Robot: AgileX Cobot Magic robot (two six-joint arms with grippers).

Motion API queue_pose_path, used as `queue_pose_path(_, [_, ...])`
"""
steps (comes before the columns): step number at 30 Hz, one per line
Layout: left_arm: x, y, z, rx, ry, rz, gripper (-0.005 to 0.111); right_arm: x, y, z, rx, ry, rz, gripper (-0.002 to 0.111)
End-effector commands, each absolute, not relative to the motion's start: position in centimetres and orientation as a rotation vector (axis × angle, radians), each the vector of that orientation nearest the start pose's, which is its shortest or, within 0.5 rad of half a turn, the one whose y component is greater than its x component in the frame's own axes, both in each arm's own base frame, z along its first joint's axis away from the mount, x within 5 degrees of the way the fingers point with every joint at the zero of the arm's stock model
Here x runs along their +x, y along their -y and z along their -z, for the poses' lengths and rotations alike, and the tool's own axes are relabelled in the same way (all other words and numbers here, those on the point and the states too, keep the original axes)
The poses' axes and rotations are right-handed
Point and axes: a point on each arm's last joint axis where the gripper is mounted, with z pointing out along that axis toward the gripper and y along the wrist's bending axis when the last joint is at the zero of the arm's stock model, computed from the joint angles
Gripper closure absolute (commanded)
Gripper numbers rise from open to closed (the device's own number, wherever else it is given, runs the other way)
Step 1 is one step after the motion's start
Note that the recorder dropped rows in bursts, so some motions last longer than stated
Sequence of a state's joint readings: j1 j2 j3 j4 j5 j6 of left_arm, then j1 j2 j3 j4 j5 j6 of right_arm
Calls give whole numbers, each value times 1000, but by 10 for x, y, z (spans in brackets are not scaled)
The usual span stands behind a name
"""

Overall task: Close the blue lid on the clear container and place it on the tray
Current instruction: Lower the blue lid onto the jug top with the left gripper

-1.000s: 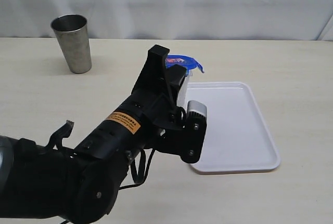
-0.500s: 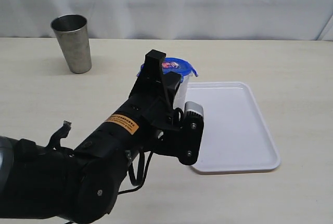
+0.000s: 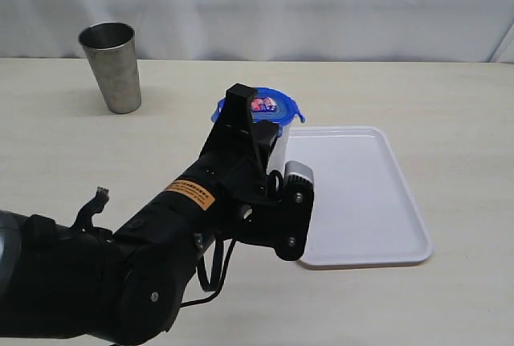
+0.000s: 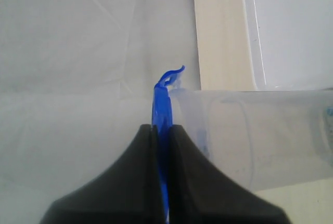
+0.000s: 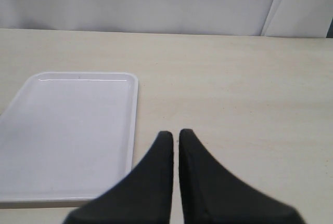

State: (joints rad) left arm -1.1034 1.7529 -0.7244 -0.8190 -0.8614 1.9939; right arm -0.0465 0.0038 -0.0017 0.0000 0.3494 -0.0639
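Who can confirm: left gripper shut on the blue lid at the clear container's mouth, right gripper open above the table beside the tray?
Not quite. The right gripper is shut, not open: the right wrist view shows its jaws together, nothing between them, above the table beside the tray. The rest holds: left gripper shut on the blue lid at the mouth of the clear container.

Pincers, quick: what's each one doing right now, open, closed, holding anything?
Left pincer: closed on the blue lid, atop the clear container.
Right pincer: closed, holding nothing.
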Motion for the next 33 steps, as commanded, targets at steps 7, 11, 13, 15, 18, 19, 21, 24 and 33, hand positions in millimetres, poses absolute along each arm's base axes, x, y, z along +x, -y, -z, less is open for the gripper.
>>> queue_pose_path(7, [192, 267, -185, 1567, -1014, -729, 107, 53, 2, -182, -18, -1831, 77, 104])
queue_pose_path(11, [192, 267, -184, 1571, -1015, -725, 107, 53, 2, -182, -18, -1831, 77, 104])
queue_pose_path(13, [192, 268, -183, 1582, -1017, -717, 107, 53, 2, -182, -18, -1831, 77, 104])
queue_pose_path(15, [191, 268, -181, 1603, -1021, -699, 107, 53, 2, -182, -18, -1831, 77, 104])
queue_pose_path(18, [190, 269, -180, 1617, -1023, -687, 107, 53, 2, -182, -18, -1831, 77, 104])
queue_pose_path(19, [190, 269, -180, 1614, -1023, -690, 107, 53, 2, -182, -18, -1831, 77, 104])
queue_pose_path(21, [191, 268, -182, 1591, -1019, -709, 107, 53, 2, -182, -18, -1831, 77, 104])
queue_pose_path(24, [193, 267, -186, 1554, -1012, -739, 107, 53, 2, -182, -18, -1831, 77, 104])
queue_pose_path(33, [193, 267, -185, 1557, -1014, -735, 107, 53, 2, -182, -18, -1831, 77, 104])
